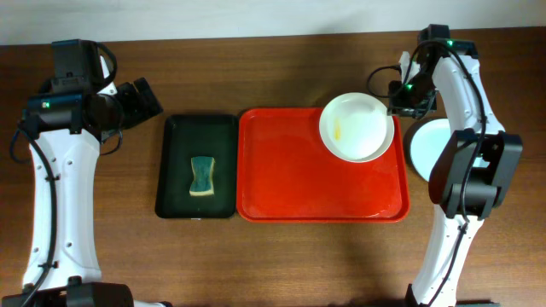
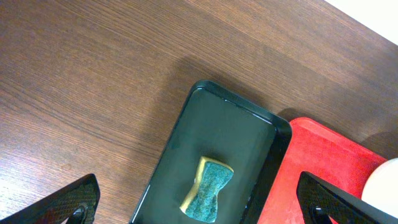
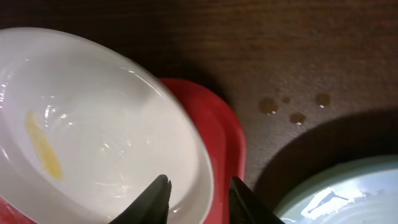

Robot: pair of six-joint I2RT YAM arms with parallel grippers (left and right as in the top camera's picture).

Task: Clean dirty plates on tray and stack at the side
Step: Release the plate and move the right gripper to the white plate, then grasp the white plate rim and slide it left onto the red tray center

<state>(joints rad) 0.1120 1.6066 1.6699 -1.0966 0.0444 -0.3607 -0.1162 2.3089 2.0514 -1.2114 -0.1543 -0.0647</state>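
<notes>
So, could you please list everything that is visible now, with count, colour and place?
white plate: 1, white with a yellow smear, on the far right corner of the red tray
pale blue-green plate: 1, pale blue-green, on the table right of the red tray, partly hidden
red tray: 1, red, table centre
dark green tray: 1, dark green, left of the red tray
sponge: 1, green and yellow, in the dark green tray
water drops: a few, clear, on the table by the red tray's corner
table: 1, brown wood
left gripper: open, left of the dark green tray
right gripper: part open, at the white plate's rim
</notes>
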